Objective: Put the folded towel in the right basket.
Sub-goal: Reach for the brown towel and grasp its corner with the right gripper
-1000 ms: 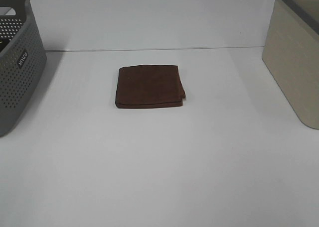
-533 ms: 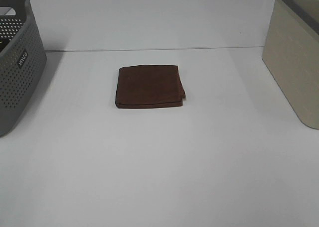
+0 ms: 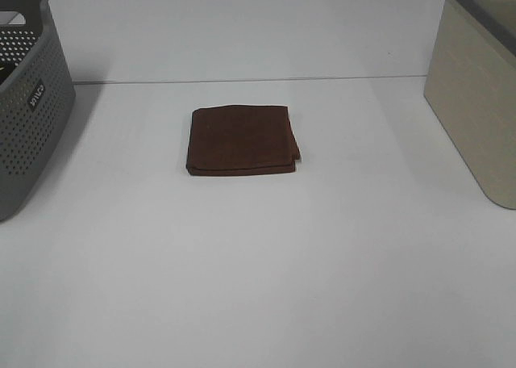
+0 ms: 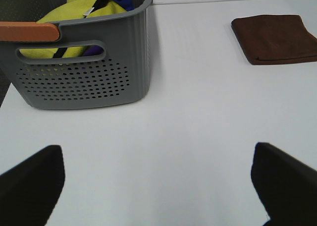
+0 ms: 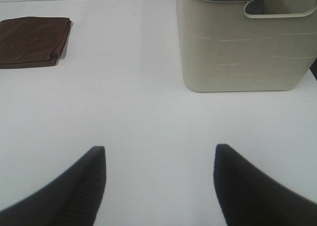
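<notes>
A folded dark brown towel lies flat on the white table, in the middle toward the back. It also shows in the left wrist view and the right wrist view. The beige right basket stands at the right edge; the right wrist view shows its side and handle slot. My left gripper is open and empty over the bare table near the grey basket. My right gripper is open and empty, in front of the beige basket. Neither arm shows in the exterior view.
A grey perforated basket stands at the left edge; in the left wrist view it holds yellow and blue cloth items. A seam line crosses the table behind the towel.
</notes>
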Action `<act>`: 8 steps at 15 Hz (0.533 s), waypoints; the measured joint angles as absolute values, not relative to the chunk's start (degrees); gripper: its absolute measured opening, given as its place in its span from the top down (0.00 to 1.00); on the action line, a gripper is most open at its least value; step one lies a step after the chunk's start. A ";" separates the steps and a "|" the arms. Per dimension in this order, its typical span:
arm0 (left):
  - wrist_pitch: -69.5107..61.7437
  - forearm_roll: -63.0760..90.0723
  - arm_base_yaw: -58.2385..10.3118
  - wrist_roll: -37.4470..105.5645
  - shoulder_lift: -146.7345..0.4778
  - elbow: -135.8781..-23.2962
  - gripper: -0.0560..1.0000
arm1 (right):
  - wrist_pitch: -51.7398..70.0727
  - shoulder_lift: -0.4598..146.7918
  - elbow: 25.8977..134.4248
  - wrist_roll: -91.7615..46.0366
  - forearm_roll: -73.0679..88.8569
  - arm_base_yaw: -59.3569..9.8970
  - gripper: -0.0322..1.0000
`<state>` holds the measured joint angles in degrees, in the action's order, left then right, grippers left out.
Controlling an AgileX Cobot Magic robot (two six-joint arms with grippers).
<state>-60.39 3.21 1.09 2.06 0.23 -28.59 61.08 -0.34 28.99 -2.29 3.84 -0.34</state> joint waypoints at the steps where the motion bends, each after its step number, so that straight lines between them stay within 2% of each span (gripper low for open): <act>1: -60.39 3.21 1.09 2.06 0.23 -28.59 0.03 | 61.08 -0.34 28.99 -2.29 3.84 -0.34 0.38; 8: -60.39 3.21 1.09 2.06 0.23 -28.59 0.03 | 61.08 -0.34 28.99 -2.29 3.84 -0.34 0.38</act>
